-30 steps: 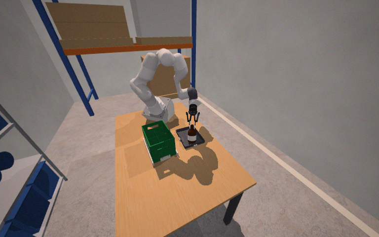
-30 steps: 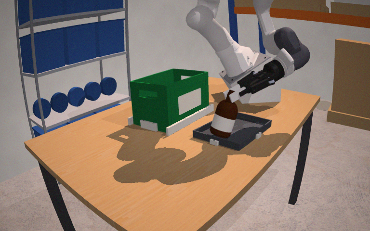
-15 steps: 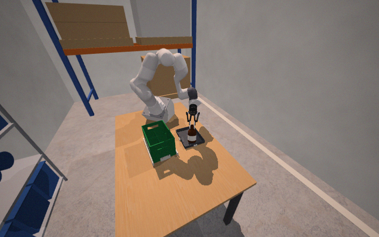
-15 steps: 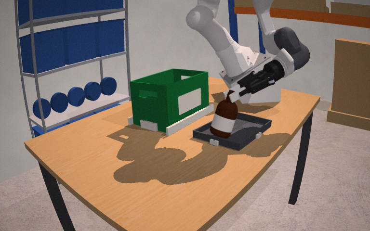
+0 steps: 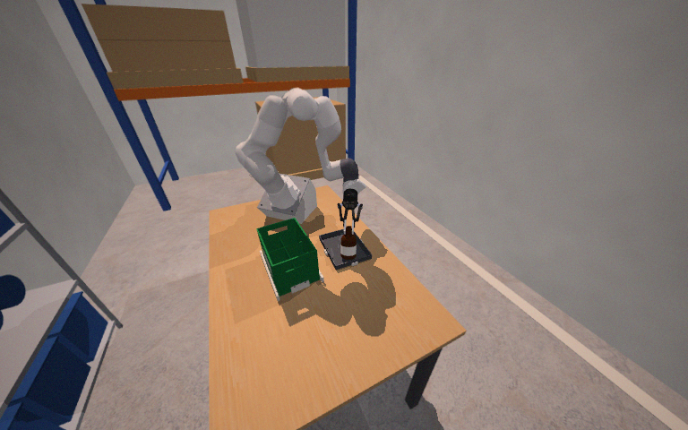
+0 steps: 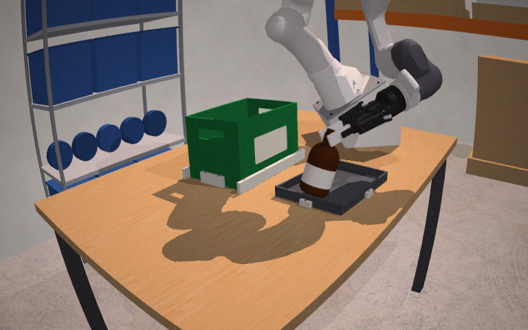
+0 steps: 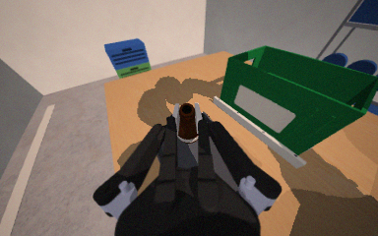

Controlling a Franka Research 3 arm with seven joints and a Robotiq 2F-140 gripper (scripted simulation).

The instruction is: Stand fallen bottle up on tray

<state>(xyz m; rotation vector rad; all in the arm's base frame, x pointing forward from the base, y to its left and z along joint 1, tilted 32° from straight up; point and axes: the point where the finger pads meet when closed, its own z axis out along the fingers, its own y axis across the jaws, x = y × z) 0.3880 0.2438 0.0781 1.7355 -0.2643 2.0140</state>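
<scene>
A brown bottle point(image 5: 348, 250) point(image 6: 320, 175) point(image 7: 188, 130) with a white label is nearly upright over the dark tray point(image 5: 328, 251) point(image 6: 357, 197). In the exterior view it leans a little, its neck toward the arm. Its base is inside the tray rim, near the front corner; whether it touches the tray floor is hidden by the rim. My gripper point(image 5: 348, 229) point(image 6: 329, 136) point(image 7: 187, 109) is shut on the bottle's neck, coming in at a slant from the arm's side. In the wrist view the bottle's mouth shows between the two pads.
The green crate point(image 5: 299, 266) point(image 6: 214, 155) point(image 7: 304, 88) stands upright beside the tray, with white strips point(image 6: 271, 170) point(image 7: 260, 132) along its base. A gap of table point(image 5: 279, 351) point(image 6: 128, 229) separates crate and tray. The arm's base stands behind both.
</scene>
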